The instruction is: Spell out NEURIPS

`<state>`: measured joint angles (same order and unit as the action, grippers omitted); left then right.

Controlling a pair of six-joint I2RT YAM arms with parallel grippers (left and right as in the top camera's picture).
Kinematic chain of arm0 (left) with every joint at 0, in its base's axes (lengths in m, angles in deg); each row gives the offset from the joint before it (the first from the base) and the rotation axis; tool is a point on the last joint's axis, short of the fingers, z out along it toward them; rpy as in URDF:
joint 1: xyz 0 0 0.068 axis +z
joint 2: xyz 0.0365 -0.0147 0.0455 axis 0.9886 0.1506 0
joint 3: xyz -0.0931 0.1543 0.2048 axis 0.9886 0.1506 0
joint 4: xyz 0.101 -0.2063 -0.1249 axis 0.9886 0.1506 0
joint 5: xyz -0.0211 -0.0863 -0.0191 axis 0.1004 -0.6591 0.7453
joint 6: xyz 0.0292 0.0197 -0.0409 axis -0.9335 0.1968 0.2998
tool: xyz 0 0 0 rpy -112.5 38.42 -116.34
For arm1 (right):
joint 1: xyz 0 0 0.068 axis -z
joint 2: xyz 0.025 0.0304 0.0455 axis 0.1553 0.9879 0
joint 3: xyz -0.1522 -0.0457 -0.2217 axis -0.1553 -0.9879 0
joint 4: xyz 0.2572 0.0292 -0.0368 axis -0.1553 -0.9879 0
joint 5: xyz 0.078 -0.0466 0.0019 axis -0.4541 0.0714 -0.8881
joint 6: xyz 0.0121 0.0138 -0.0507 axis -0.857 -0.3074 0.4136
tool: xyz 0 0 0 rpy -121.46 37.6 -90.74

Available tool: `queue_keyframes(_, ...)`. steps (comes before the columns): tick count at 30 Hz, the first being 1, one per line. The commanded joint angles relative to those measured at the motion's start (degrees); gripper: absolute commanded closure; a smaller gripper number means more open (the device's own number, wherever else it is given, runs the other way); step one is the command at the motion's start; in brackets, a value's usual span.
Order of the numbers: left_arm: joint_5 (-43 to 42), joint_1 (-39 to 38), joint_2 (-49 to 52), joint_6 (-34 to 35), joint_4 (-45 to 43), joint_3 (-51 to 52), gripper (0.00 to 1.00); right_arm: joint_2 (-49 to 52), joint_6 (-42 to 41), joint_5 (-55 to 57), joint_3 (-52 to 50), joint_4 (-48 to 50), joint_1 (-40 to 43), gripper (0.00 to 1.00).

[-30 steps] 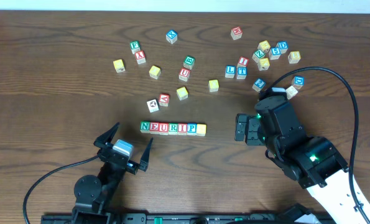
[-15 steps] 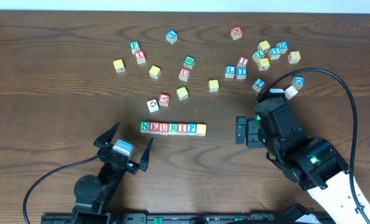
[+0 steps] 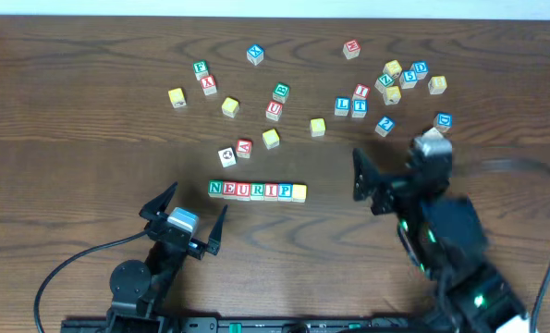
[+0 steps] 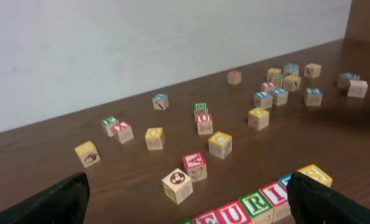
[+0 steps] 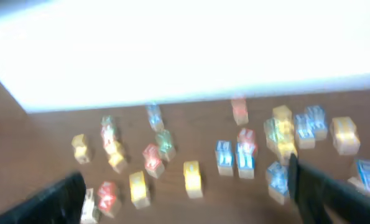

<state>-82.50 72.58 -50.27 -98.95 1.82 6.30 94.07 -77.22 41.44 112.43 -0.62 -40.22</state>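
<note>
Overhead: the NEURIPS row [image 3: 257, 191] lay in one line, with the yellow-faced cube [image 3: 299, 192] at its right end, face unreadable. The left gripper [image 3: 198, 198], just below the row, stood wide open and empty. The right gripper [image 3: 359, 178], right of the row and apart from it, was likewise open and empty. Judged best: withdraw both arms away from the row, never across it.

Left wrist: fingers [image 4: 53, 200] were spread, and the row lay between them.

Right wrist: blurred, showing loose cubes [image 5: 234, 155] only.

No containers were seen.
</note>
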Motion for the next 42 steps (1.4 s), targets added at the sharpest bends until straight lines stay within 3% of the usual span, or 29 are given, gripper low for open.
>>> queue_keyframes(1,-0.87,-0.17,-0.37,-0.79,2.29,0.87,0.01,-8.68,8.17,0.72,-12.85,15.02,1.14,0.01)
queue_keyframes(5,-0.87,-0.17,-0.37,-0.79,2.29,0.87,0.01,-17.49,12.61,0.31,-25.29,32.65,3.10,0.01)
queue_keyframes(9,-0.85,-0.17,-0.37,-0.79,2.29,0.87,0.01,-25.90,16.24,-3.32,-32.35,37.03,6.27,0.01)
queue_keyframes(15,-0.87,-0.17,-0.37,-0.79,2.32,0.87,0.01,-37.00,16.79,-9.03,-32.85,21.86,12.37,0.01)
queue_keyframes(23,-0.87,-0.17,-0.37,-0.79,2.29,0.87,0.01,-36.63,10.12,-10.08,-32.81,1.51,16.74,0.01)
queue_keyframes(28,-0.87,-0.17,-0.37,-0.79,2.29,0.87,0.01,-36.37,14.51,-10.14,-32.85,1.88,17.00,0.01)
queue_keyframes(42,-0.87,-0.17,-0.37,-0.79,2.29,0.87,0.01,-36.35,14.49,-10.14,-32.85,2.01,17.00,0.01)
